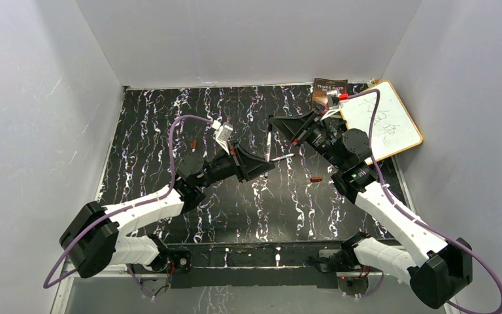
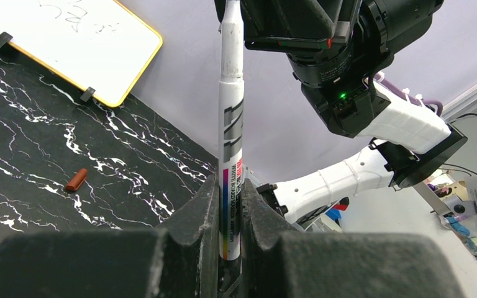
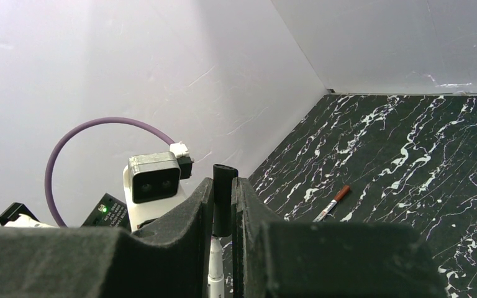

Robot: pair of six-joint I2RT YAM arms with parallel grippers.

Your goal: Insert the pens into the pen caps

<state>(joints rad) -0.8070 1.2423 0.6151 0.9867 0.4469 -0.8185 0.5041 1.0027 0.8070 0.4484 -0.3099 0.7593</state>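
Observation:
My left gripper (image 2: 230,186) is shut on a white pen (image 2: 231,124) with a rainbow stripe near its lower end. The pen runs up to my right gripper (image 3: 223,185), which is shut on a black pen cap (image 3: 225,198). The pen's narrow white front end (image 3: 215,273) meets the bottom of that cap between the right fingers. In the top view both grippers (image 1: 269,162) (image 1: 273,122) meet over the table's middle, with the held pen (image 1: 269,145) between them. A loose reddish-brown cap (image 1: 315,178) (image 2: 76,180) lies on the table. A pen with a reddish-brown cap on it (image 3: 332,205) lies further left.
A yellow-framed whiteboard (image 1: 384,121) (image 2: 68,43) with scribbles lies at the back right, a dark booklet (image 1: 330,88) beside it. Another thin white stick (image 1: 282,157), seemingly a pen, lies just right of the left fingers. Grey walls close in the black marbled table (image 1: 170,111).

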